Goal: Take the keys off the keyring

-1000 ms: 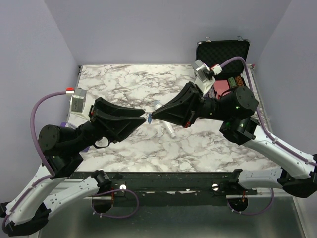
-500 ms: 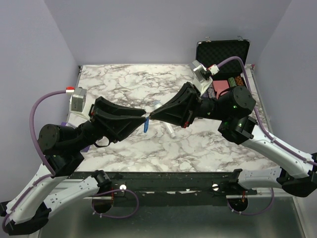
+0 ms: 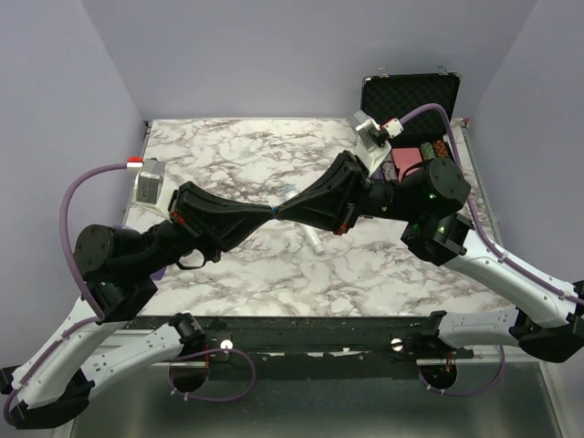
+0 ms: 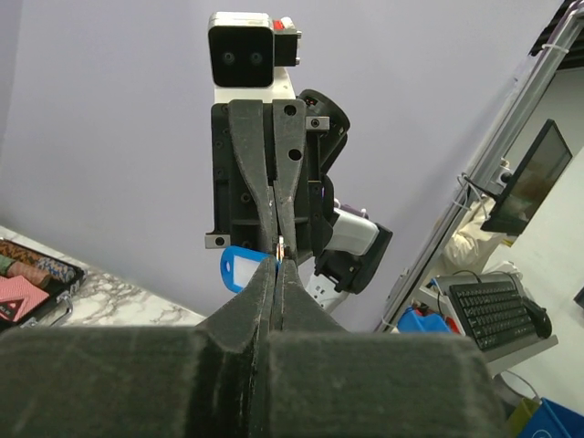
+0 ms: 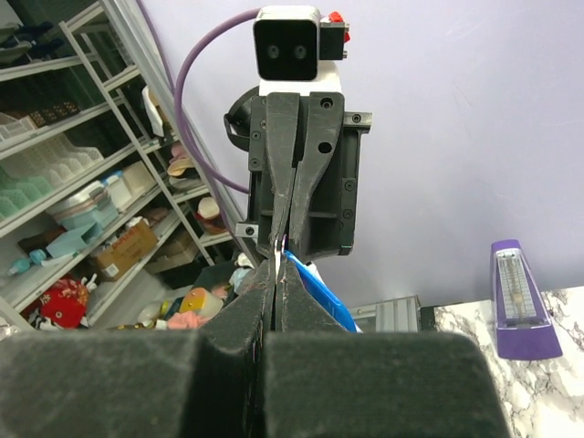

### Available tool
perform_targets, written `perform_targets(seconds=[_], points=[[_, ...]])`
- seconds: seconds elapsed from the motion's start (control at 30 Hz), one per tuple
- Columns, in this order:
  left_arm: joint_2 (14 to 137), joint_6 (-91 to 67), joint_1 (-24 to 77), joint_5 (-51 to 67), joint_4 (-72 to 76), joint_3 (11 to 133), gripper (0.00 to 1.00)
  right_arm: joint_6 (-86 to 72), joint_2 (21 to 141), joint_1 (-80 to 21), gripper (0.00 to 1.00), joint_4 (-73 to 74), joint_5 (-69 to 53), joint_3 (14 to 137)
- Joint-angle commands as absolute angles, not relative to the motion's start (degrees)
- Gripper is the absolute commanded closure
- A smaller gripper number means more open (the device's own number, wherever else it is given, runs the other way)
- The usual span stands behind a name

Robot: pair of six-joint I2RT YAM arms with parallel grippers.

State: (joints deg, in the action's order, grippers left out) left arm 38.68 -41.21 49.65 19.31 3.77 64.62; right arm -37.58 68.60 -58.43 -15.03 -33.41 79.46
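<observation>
My left gripper (image 3: 273, 213) and right gripper (image 3: 281, 212) meet tip to tip above the middle of the marble table (image 3: 237, 151). Both are shut. In the top view only a speck of the blue key (image 3: 276, 212) shows between the tips. In the left wrist view the key's blue head (image 4: 242, 269) sticks out to the left of my left gripper (image 4: 278, 262). In the right wrist view the blue head (image 5: 315, 292) lies to the right of my right gripper (image 5: 278, 270), and a thin silver blade rises from its tips. The keyring is only a tiny glint at the left gripper's tips.
A white-and-grey microphone (image 3: 313, 239) lies on the table under the right arm. An open black case (image 3: 409, 96) stands at the back right, with poker chips (image 3: 438, 149) and a red item beside it. A purple metronome (image 5: 518, 297) stands on the table's left side.
Half a second ago the blue key hung down in plain sight below the meeting tips. Now it is drawn up between them and the left arm has shifted slightly right.
</observation>
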Motion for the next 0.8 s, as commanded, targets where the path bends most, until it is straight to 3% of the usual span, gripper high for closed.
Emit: perform_targets(seconds=[0.0, 0.27, 0.77], points=[[38.41, -40.34, 50.1, 19.78, 2.99, 66.0, 1.0, -37.71, 68.38, -58.62, 0.99, -15.65, -34.8, 80.25], [39.98, -37.01, 50.18, 20.56, -6.31, 70.92, 1.0, -35.51, 67.85, -58.62, 0.99, -10.56, -34.45, 81.12], [47.19, -24.61, 50.19, 33.83, -31.19, 83.93, 1.0, -33.13, 66.97, -58.62, 0.99, -2.29, -34.98, 80.16]])
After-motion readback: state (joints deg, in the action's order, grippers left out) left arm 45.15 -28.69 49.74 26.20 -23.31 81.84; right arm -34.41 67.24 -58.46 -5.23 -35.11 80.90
